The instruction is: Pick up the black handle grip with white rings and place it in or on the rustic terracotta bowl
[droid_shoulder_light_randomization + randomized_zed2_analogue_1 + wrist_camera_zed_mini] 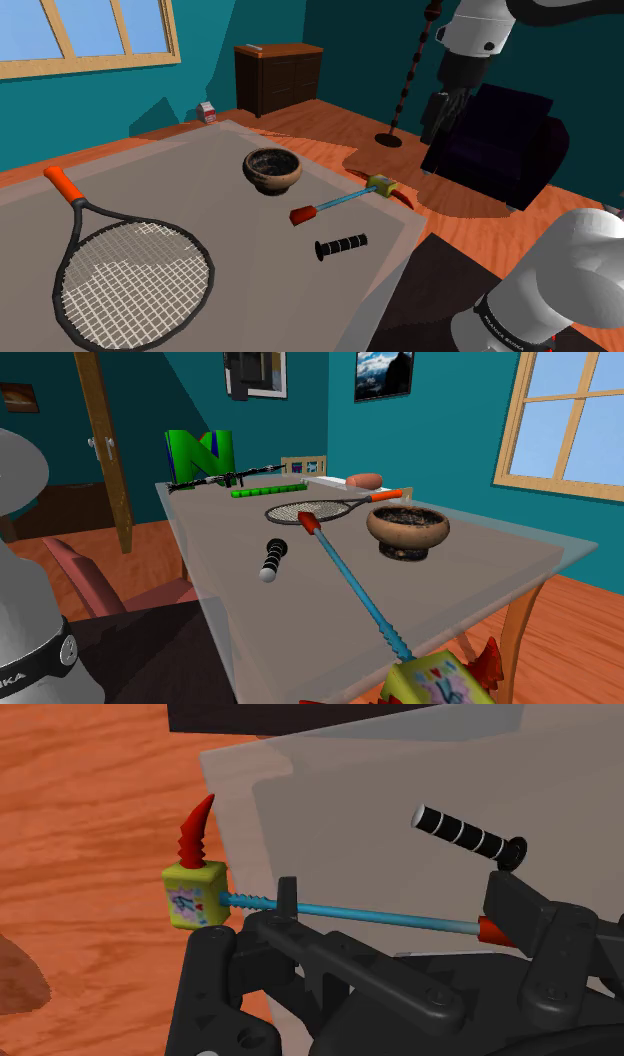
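The room is unevenly lit, and the windows (90, 25) show pale blue sky. The counter (200, 190) looks matte grey. In the shoulder view a dark shadow spreads over the floor (325, 130) beyond the counter's far edge, and a softer one falls on the teal wall (155, 112). The bowl (272, 168) is dark inside. In the wrist view the black fingers (288, 899) carry faint grey shading.

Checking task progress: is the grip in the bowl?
No, the grip lies on the table, apart from the bowl.
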`<state>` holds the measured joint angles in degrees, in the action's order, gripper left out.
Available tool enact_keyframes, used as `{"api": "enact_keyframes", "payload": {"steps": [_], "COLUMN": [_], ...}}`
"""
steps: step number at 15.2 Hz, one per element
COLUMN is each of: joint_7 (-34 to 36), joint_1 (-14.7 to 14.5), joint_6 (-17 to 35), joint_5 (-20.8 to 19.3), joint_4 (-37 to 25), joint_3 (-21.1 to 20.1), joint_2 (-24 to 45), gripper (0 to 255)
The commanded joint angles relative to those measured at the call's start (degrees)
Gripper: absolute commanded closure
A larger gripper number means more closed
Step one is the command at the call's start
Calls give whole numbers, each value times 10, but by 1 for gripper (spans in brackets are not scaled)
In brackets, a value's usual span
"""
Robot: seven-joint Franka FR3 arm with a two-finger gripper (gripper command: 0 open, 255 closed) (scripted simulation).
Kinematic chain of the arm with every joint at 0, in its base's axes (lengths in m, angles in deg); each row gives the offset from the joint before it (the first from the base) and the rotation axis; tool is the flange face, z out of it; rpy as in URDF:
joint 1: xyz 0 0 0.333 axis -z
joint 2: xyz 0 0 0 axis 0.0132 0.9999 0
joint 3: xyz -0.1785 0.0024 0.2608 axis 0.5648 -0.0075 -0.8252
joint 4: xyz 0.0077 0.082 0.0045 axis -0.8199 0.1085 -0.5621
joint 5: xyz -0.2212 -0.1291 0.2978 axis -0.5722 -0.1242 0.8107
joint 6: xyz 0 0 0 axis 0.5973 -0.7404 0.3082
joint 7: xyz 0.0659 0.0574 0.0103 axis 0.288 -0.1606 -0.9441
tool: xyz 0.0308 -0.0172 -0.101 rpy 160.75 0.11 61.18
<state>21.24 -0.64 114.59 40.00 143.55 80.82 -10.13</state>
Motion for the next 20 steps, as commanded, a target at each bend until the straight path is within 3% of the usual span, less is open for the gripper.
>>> {"api": "enact_keyframes", "payload": {"steps": [1,11,20], "joint_7": [0,-179,-337], "joint_1": [0,-95,-179], "joint_6": [0,217,423], "joint_5": [0,-4,-6], "joint_4": [0,126,204], "joint_3": [0,5,3], "joint_2": [0,69,178], "gripper": [0,0,0]}}
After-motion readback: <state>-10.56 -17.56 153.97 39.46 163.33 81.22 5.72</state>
